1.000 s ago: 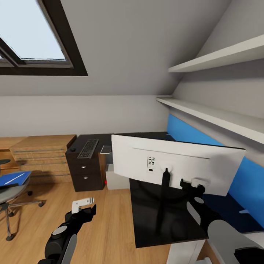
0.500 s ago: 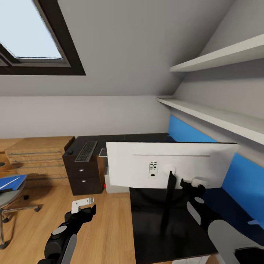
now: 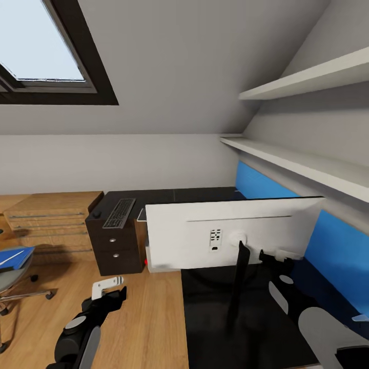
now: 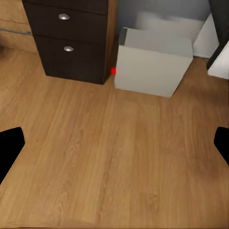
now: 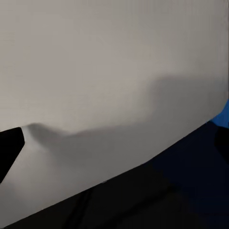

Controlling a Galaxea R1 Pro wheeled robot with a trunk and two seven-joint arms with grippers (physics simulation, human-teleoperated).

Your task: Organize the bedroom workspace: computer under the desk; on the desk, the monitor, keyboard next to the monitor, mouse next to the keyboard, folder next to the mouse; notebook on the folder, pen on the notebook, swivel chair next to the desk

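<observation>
The white monitor stands on the black desk with its back to me, on a dark stand. My right gripper is at its lower edge; in the right wrist view the monitor's back is very close, the fingertips wide apart, open. The keyboard lies on the far desk part, a small dark mouse beside it. The white computer stands on the floor under the desk. The blue folder lies on the swivel chair. My left gripper hangs open over the floor.
A dark drawer unit holds up the far desk end, with a wooden dresser to its left. White shelves run along the blue wall panel on the right. A skylight sits upper left. Wooden floor lies beside the desk.
The whole view has swung, so the chair and dresser sit further left in the picture. The monitor's panel now looks more level and turned slightly. Both grippers have stayed open.
</observation>
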